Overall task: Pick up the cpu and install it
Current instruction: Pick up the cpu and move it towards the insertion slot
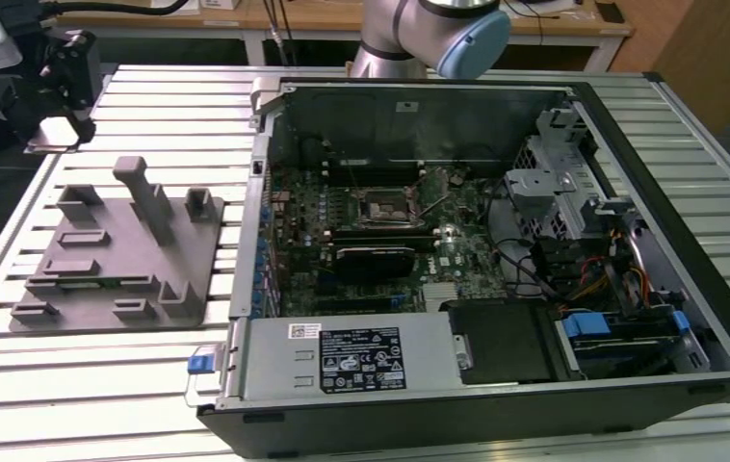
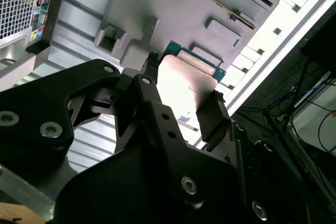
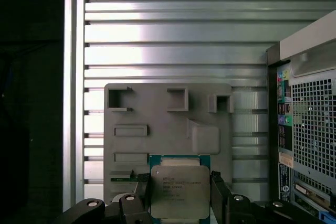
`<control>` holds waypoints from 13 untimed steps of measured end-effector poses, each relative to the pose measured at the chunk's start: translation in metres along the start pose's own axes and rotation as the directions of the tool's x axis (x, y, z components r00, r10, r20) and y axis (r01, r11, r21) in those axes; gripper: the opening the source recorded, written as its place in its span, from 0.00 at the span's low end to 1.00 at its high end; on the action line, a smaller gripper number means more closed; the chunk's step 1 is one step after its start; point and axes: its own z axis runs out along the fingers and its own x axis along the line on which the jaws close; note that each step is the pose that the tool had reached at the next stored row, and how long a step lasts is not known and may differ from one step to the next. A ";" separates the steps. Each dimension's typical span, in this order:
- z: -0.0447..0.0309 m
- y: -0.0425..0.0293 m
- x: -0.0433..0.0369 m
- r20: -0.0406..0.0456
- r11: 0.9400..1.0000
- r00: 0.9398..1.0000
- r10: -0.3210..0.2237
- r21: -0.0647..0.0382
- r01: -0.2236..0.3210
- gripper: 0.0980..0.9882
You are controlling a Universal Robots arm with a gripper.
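The cpu [image 3: 179,190], a flat square chip with a silvery top and a green edge, sits between two black fingers [image 3: 220,195] of my gripper [image 3: 179,196], which is shut on it. In the second wrist view the cpu [image 2: 184,85] hangs above the grey fixture [image 2: 173,3], held by my gripper [image 2: 181,93] at its sides. In the exterior view my gripper [image 1: 54,133] is at the far left, beyond the grey fixture [image 1: 121,250] and well away from the motherboard socket [image 1: 384,205].
An open computer case [image 1: 622,125] lies on the slatted metal table [image 1: 108,385], with drive cages and cables on the exterior view's right and a power supply [image 1: 339,358] in front. The case's rear panel [image 3: 310,129] stands close beside the fixture [image 3: 168,124].
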 end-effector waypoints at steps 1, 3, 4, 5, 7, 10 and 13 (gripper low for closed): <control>-0.0008 0.0001 -0.0001 0.000 1.000 1.000 0.000 0.000 0.000 0.50; -0.0021 0.0002 -0.0005 0.000 1.000 1.000 0.000 0.000 0.000 0.50; -0.0027 0.0002 -0.0008 0.000 1.000 1.000 0.000 0.000 0.000 0.50; -0.0045 0.0003 -0.0010 0.000 1.000 1.000 0.000 0.000 0.000 0.50; -0.0072 0.0004 -0.0011 0.000 1.000 1.000 0.000 0.000 0.000 0.50; -0.0104 0.0005 -0.0011 0.000 1.000 1.000 0.000 0.000 0.000 0.50; -0.0134 0.0006 -0.0012 0.000 1.000 1.000 0.000 0.000 0.000 0.50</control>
